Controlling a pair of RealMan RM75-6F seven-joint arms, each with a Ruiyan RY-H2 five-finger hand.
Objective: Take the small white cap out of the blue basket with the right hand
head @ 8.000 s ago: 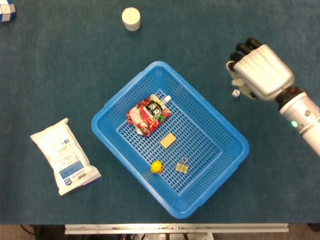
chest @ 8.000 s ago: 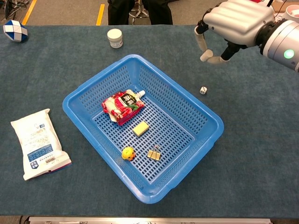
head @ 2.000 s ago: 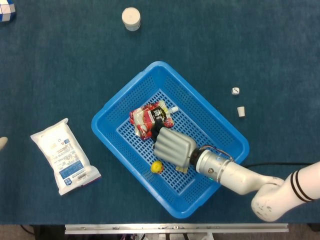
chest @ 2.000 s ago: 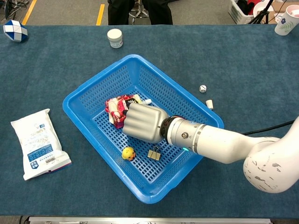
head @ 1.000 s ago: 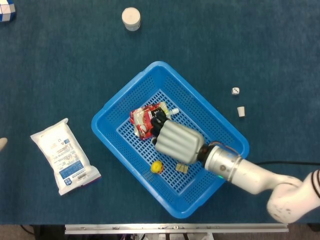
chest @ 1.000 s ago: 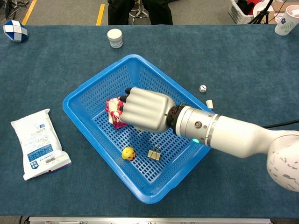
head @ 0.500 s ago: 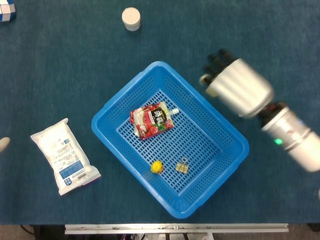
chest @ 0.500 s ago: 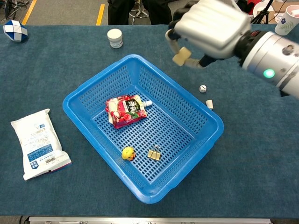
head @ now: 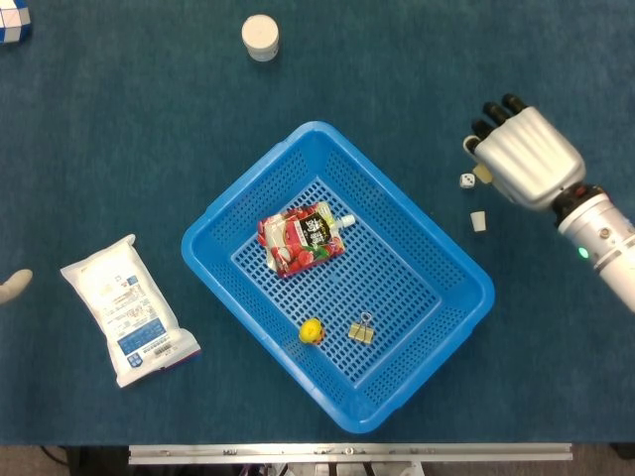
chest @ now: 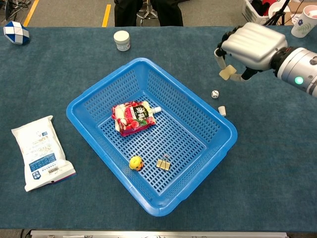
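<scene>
The blue basket (head: 241,188) (chest: 97,83) sits mid-table. Inside lie a red drink pouch (head: 300,238) (chest: 132,116) with a white spout, a yellow ball (head: 311,331) (chest: 135,162) and a binder clip (head: 361,329) (chest: 163,162). A small white cap (head: 478,221) (chest: 222,110) lies on the cloth right of the basket, beside a die (head: 466,180) (chest: 215,94). My right hand (head: 526,157) (chest: 252,44) hovers above them, outside the basket, pinching a pale yellow block (chest: 228,73) (head: 482,174). Only a fingertip of my left hand (head: 12,288) shows at the left edge.
A white snack bag (head: 127,309) (chest: 41,151) lies left of the basket. A white jar (head: 260,37) (chest: 121,39) stands at the back, a blue-white puzzle ball (head: 12,18) (chest: 15,32) at the far left corner. A cup (chest: 303,24) stands at the far right.
My right hand has risen out of the basket with the pale yellow block and swung right, past the rim, to above the die and cap. The left fingertip crept slightly inward.
</scene>
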